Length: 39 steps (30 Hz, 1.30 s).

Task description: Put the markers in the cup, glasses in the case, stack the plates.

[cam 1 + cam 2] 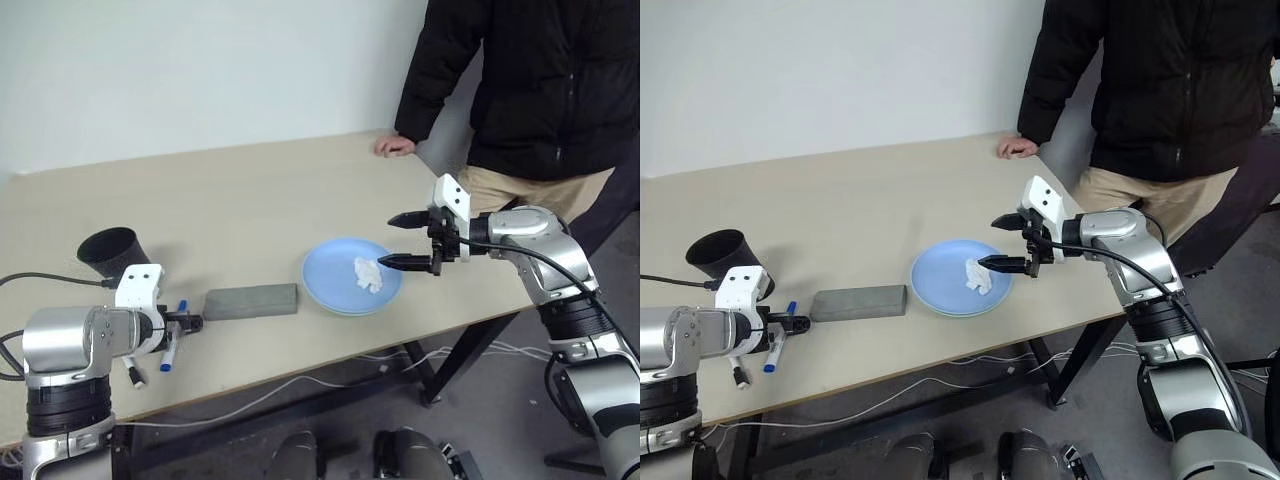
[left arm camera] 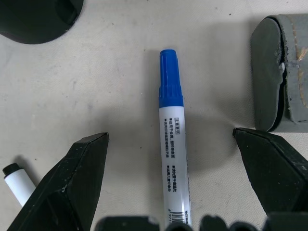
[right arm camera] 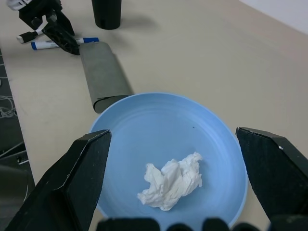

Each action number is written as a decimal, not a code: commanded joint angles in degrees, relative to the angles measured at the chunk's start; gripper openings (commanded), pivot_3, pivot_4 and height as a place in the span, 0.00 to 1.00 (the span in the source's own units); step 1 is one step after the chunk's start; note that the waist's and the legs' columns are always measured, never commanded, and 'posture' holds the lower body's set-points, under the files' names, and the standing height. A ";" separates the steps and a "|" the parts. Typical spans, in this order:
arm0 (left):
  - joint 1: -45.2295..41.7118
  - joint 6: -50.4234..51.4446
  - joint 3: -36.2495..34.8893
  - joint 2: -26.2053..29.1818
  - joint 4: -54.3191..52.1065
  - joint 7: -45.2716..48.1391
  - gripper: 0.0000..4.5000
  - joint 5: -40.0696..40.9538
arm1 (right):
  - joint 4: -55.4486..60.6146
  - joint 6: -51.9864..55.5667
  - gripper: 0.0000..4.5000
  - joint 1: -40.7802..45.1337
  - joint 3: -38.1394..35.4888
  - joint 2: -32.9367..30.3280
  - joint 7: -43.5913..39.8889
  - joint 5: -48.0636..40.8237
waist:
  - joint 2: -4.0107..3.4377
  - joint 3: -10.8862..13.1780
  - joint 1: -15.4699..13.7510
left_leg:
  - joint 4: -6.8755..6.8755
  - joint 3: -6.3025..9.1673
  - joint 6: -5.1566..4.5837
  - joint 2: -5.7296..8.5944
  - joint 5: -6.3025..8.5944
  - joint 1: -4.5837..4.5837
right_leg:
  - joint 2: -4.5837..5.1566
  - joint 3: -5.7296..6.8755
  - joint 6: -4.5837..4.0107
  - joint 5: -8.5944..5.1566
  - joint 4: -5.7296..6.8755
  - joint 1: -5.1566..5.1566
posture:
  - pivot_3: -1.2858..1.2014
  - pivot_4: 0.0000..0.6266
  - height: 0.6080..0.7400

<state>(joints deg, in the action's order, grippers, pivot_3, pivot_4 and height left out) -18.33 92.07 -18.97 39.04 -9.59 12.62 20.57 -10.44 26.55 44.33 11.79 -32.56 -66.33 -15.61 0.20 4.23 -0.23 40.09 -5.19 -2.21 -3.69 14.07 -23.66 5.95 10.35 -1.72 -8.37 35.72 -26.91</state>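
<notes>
blue-capped marker point(image 2: 172, 144) lies between the left gripper's point(image 2: 171, 144) spread fingers, grey case point(image 2: 281, 72) beside.

A: Where do things sit on the table point(image 1: 250, 190)?

B: The cup point(image 1: 110, 252) stands at the left, toward the back. In front of it lie the two markers point(image 1: 172, 345), side by side, the capped one nearer the case point(image 1: 251, 300).

A: And the case?

B: It lies just right of the markers, lengthwise across the table, between them and the plates point(image 1: 335, 270).

A: The plates are stacked?

B: One on the other, right of the case near the front edge, with a tissue point(image 1: 368, 274) on the top plate.

A: Anything behind?

B: A person point(image 1: 530, 90) stands at the table's far right corner, one hand point(image 1: 394, 146) resting on the table.
</notes>
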 commanded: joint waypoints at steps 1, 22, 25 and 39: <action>-1.28 0.43 0.74 1.25 1.05 -1.73 0.99 0.46 | 2.02 0.10 1.00 0.39 -1.94 -0.68 0.40 -0.47 | -0.01 0.00 0.00 | 0.00 0.10 0.01 0.00 0.00 0.01 | 0.01 0.05 0.00 0.00 -0.04 0.02 | 0.52 0.00 0.71; -5.09 0.43 2.67 4.67 5.04 -9.51 0.02 6.49 | 1.72 0.13 1.00 0.88 -1.54 -0.42 0.36 -0.18 | -0.41 0.00 0.12 | -0.65 1.29 0.64 0.18 -0.37 -0.21 | 0.06 2.35 0.78 1.14 -1.89 0.02 | 0.52 0.00 0.71; -5.62 0.43 2.89 5.10 5.34 -9.98 0.02 6.89 | 1.45 0.04 1.00 1.03 -1.43 -0.34 0.33 -0.08 | -0.41 0.01 0.15 | -0.65 1.33 0.65 0.16 -0.37 0.08 | 0.11 2.49 0.78 1.13 -2.02 0.21 | 0.52 0.00 0.71; -12.40 -16.49 3.95 8.15 -0.84 -1.32 0.02 4.81 | 1.29 0.02 1.00 1.31 -1.15 0.34 0.34 -0.09 | 0.43 -0.01 -0.47 | -1.60 1.37 1.39 0.90 -0.76 0.11 | -0.11 -0.60 0.02 -1.15 1.01 0.00 | 0.52 0.00 0.71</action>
<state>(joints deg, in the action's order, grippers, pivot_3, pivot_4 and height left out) -28.91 81.73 -14.20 46.54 -8.26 10.13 27.15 -10.29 26.84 44.27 11.91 -32.29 -66.32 -15.57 0.63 4.22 -0.71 38.60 -3.59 -0.66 -2.90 13.21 -23.55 5.93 10.30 -1.69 -9.51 36.70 -26.77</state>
